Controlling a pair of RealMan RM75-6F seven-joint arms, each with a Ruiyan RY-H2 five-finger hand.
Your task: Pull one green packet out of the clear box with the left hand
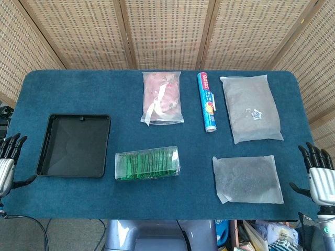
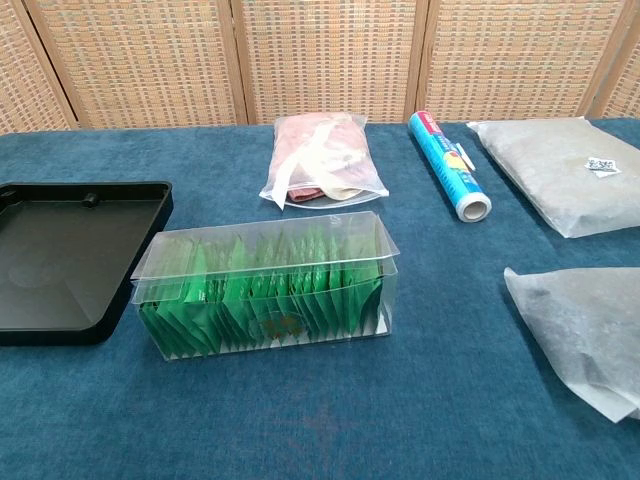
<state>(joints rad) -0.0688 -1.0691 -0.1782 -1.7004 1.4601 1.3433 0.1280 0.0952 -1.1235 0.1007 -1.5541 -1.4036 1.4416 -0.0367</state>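
The clear box (image 1: pixel 147 162) lies near the table's front middle, packed with a row of several green packets (image 1: pixel 144 164). From the chest view the clear box (image 2: pixel 266 285) sits under its clear lid with the green packets (image 2: pixel 265 292) standing upright inside. My left hand (image 1: pixel 8 160) hangs at the far left edge, off the table, fingers spread and empty, well left of the box. At the far right edge my right hand (image 1: pixel 319 175) is likewise spread and empty. Neither hand shows in the chest view.
A black tray (image 1: pixel 74 145) sits left of the box. At the back lie a pink bag (image 1: pixel 163 98), a blue roll (image 1: pixel 207 101) and a grey bag (image 1: pixel 251 107). A translucent white bag (image 1: pixel 247 179) lies front right.
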